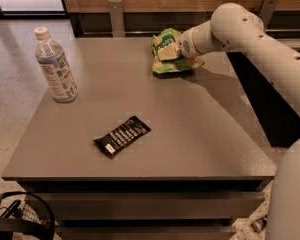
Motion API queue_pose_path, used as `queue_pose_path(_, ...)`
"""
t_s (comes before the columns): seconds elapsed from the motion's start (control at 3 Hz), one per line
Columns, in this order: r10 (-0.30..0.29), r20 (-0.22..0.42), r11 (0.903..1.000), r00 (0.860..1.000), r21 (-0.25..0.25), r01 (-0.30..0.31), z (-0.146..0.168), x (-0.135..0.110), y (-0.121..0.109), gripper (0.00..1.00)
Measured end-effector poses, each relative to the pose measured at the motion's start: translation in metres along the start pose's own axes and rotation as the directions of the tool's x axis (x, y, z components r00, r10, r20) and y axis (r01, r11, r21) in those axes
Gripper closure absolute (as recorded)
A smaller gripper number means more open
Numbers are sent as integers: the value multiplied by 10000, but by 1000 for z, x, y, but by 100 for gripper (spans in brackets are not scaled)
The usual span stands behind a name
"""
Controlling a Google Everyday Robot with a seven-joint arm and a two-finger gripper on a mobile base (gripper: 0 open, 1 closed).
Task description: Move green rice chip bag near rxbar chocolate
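The green rice chip bag (165, 56) is a crumpled light-green pouch at the far middle-right of the grey table (205, 134). My gripper (176, 52) comes in from the right on the white arm and is shut on the bag's right side, with the bag's top tipped up and its bottom at the table surface. The rxbar chocolate (122, 136), a flat black wrapper with white lettering, lies at the table's front middle, well apart from the bag.
A clear water bottle (56, 66) with a white cap stands upright at the table's left. A wooden wall with metal posts (116, 16) runs behind the table. My white arm (270, 54) spans the right side. A black wire object (20, 219) is at the lower left.
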State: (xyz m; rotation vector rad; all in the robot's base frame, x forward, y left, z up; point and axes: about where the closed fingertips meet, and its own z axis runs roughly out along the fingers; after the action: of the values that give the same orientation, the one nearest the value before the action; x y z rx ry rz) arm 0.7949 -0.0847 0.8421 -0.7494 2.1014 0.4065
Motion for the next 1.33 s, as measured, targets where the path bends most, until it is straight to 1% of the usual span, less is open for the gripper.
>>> queue_pose_path(0.33,-1,-10,10000,10000,-17,0,1,0,1,100)
queue_pose_path(1.33,-1,-8,10000,10000,-18,1,0,-1,1,100)
